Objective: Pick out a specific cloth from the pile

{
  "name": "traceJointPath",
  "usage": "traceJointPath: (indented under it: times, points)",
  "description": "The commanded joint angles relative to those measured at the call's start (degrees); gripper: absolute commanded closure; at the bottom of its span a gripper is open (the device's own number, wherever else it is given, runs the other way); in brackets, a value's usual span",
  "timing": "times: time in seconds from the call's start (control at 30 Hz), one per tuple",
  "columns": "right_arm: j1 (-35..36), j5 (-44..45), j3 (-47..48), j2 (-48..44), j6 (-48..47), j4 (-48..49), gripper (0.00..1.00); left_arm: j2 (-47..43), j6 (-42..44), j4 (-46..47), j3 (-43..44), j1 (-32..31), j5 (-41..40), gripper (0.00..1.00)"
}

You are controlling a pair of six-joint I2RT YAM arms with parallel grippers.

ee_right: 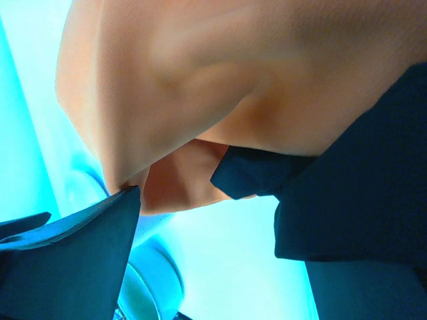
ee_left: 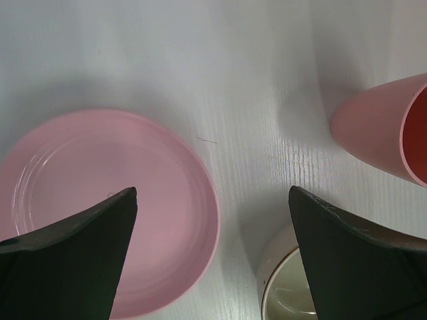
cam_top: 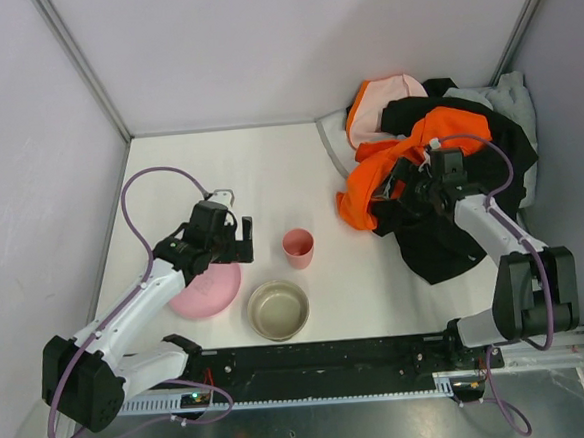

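Observation:
The pile (cam_top: 438, 159) lies at the table's back right: bright orange garment (cam_top: 399, 166) on top, black, grey and pale pink under it. Black cloth shows at the pile's top (cam_top: 415, 112) and spreads large at its near side (cam_top: 439, 244); I see no pale stripe, so I cannot tell which is the cloth. My right gripper (cam_top: 395, 190) is open at the orange garment's near edge. In the right wrist view it (ee_right: 220, 227) holds nothing; orange cloth (ee_right: 220, 87) hangs over the left fingertip (ee_right: 100, 240) and a black flap (ee_right: 347, 193) lies by the right. My left gripper (cam_top: 241, 241) is open and empty.
A pink plate (cam_top: 209, 293) sits under the left gripper (ee_left: 212, 193); it also shows in the left wrist view (ee_left: 100, 193). A beige bowl (cam_top: 277, 309) and a pink cup (cam_top: 298, 247) stand at the table's middle. Walls close the left, back and right.

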Motion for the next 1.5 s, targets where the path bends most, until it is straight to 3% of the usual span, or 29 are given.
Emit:
traceJointPath:
  times: [0.0, 0.37, 0.67, 0.87, 1.0, 1.2, 1.27, 1.47]
  points:
    - [0.90, 0.64, 2.18, -4.22, -2.17, -2.64, 0.01, -0.34, 0.79, 0.48, 2.47, -0.48, -1.03, 0.00]
    - [1.53, -1.55, 0.93, -4.44, -3.24, -0.75, 0.01, -0.23, 0.79, 0.45, 2.47, -0.46, -0.79, 0.00]
    - [3.11, -5.99, 1.19, 3.10, 1.59, 8.54, 0.01, 0.10, 0.79, 0.52, 2.47, -0.55, -0.75, 0.00]
    - [4.82, -4.96, 4.32, 8.18, 2.24, 8.02, 0.03, 0.37, 0.88, 0.45, 2.53, -0.54, -0.62, 0.00]
    - [5.67, -5.64, 6.79, 11.09, 1.97, 7.56, 0.19, 0.35, 0.88, 0.50, 2.51, -0.58, -0.61, 0.00]
    - [5.76, -7.71, 9.32, 13.29, 1.57, 7.85, 0.82, 0.41, 0.95, 0.48, 2.56, -0.59, -0.53, 0.00]
    - [5.50, -7.46, 10.53, 13.33, 0.89, 6.80, 0.94, 0.36, 0.92, 0.46, 2.56, -0.59, -0.49, 0.00]
    - [2.62, -6.87, 16.99, 13.21, -2.41, 1.74, 1.00, 0.27, 0.94, 0.48, 2.55, -0.60, -0.48, 0.00]
